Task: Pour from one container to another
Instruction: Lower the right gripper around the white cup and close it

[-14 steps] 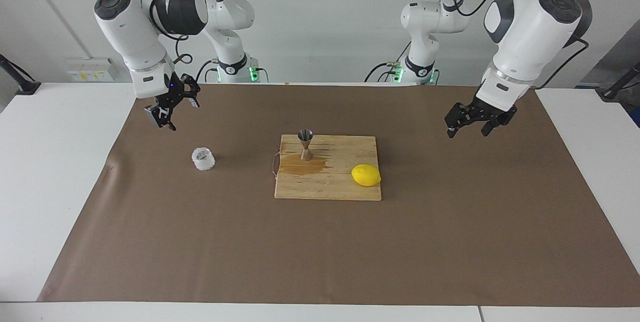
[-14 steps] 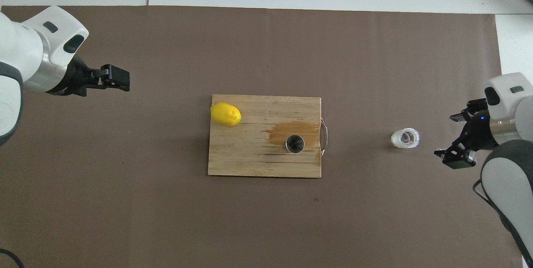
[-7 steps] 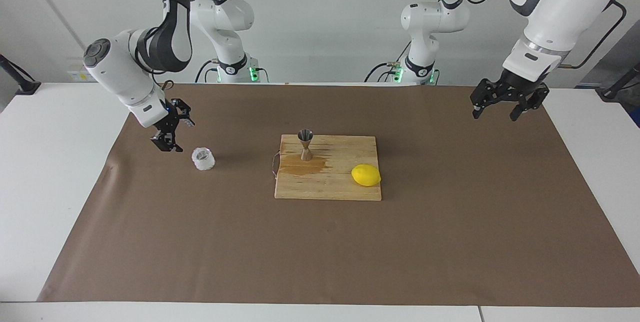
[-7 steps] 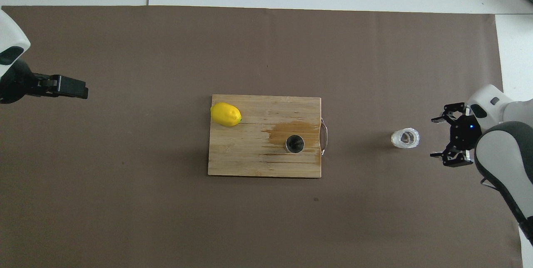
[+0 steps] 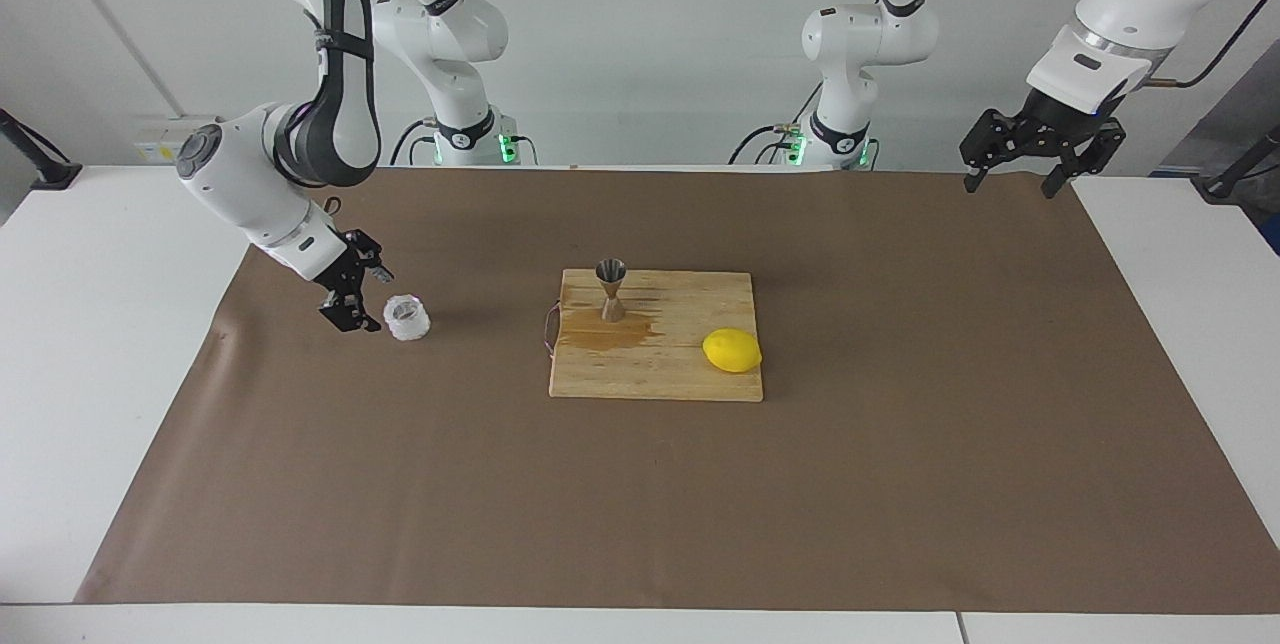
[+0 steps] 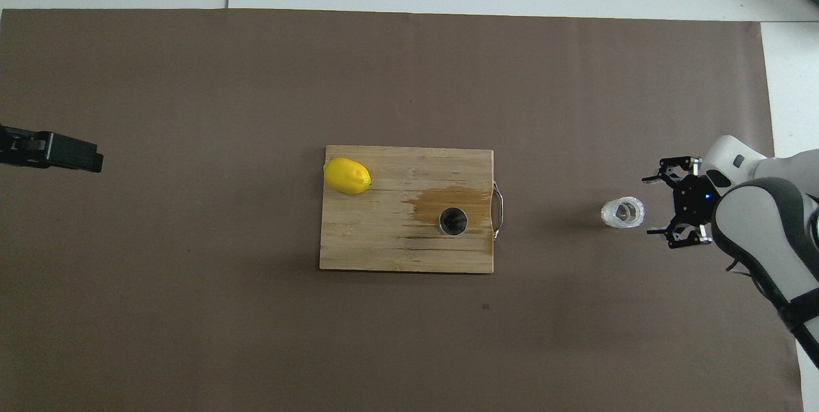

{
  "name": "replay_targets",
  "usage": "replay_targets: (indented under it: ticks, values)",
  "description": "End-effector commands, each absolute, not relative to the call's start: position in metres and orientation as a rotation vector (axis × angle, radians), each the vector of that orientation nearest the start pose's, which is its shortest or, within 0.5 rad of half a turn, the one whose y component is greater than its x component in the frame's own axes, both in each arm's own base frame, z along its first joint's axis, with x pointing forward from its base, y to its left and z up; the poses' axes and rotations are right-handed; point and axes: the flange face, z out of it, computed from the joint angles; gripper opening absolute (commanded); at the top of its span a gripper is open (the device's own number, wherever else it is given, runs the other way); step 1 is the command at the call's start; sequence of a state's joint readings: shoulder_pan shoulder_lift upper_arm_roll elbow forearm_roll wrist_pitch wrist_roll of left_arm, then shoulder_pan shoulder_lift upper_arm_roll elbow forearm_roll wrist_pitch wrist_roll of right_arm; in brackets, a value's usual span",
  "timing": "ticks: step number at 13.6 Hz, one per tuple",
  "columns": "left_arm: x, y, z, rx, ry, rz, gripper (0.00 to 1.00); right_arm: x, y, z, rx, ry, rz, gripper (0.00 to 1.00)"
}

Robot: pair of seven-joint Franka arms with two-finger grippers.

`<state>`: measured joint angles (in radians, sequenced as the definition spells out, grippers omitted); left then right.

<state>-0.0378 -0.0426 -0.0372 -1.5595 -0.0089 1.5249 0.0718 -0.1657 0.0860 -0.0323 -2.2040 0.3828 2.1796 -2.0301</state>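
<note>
Facing view: right pincer (image 5: pixel 358 302) low, spread wide and empty, just beside the glass cup (image 5: pixel 407 317); left pincer (image 5: pixel 1020 164) waits high, wide open, empty.

Overhead view: jigger (image 6: pixel 453 221) upright on the cutting board (image 6: pixel 384 245), cup toward the right arm's end.

Plain white wall (image 5: pixel 640 34), white table (image 5: pixel 100 324), brown mat (image 5: pixel 640 484)
</note>
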Motion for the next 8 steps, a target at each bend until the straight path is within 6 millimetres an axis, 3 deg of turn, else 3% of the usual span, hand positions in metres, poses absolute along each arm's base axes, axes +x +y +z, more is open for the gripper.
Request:
replay_targets:
  ticks: [1, 3, 8]
  values:
    - [0.530, -0.041, 0.653, -3.092, 0.257, 0.010, 1.00, 0.515, -0.096, 0.321, 2.339, 2.419, 0.409, 1.00]
    - [0.529, -0.039, 0.650, -3.093, 0.237, 0.002, 1.00, 0.503, -0.107, 0.305, 2.346, 2.444, 0.398, 1.00]
    - [0.534, -0.032, 0.651, -3.107, 0.211, -0.050, 1.00, 0.508, -0.103, 0.271, 2.362, 2.466, 0.501, 1.00]
